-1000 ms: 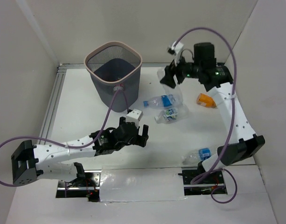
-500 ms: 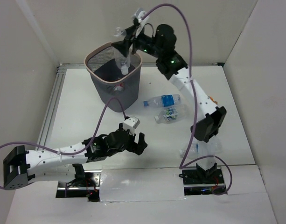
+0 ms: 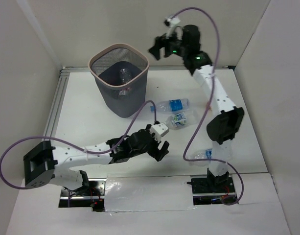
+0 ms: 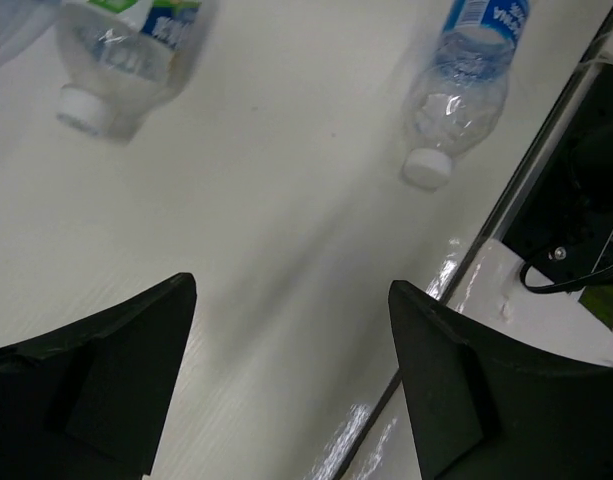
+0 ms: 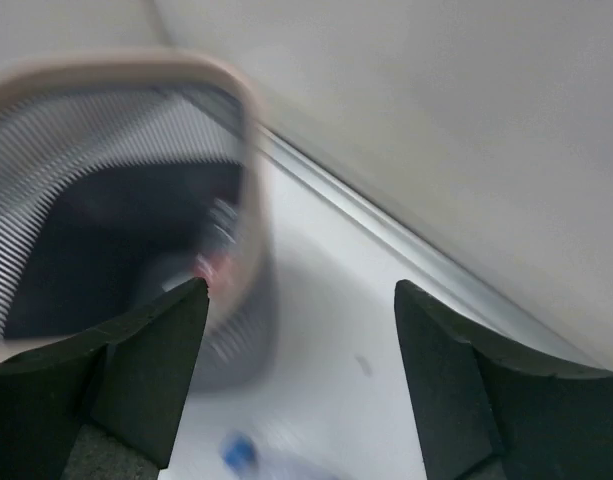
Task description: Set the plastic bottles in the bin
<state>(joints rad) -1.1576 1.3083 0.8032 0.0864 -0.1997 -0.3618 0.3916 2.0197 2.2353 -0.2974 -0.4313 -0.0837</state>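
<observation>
The bin [image 3: 142, 61], dark mesh with a pinkish rim, stands at the back left; one clear bottle [image 3: 124, 73] lies inside it. My right gripper [image 3: 158, 49] hangs open and empty, high and just right of the bin's rim [image 5: 248, 150]. On the table lie a blue-labelled bottle [image 3: 173, 104], a green-white-labelled bottle [image 3: 181, 118] and a third bottle [image 3: 203, 154] by the right arm's base. My left gripper [image 3: 160, 147] is open and empty, low over the table left of the last two. Its wrist view shows the green-white bottle [image 4: 126, 50] and the blue-labelled one [image 4: 461, 90] ahead.
White walls close in the table on the left, back and right. A metal rail [image 3: 57, 105] runs along the left edge. The arm bases and a dark mounting slot [image 4: 576, 200] sit at the near edge. The purple cable [image 3: 196, 132] hangs beside the right arm.
The right gripper let its bottle drop into the bin, opened wider and swung right, off the rim. The left arm moved right, toward the bottles near the right base.
</observation>
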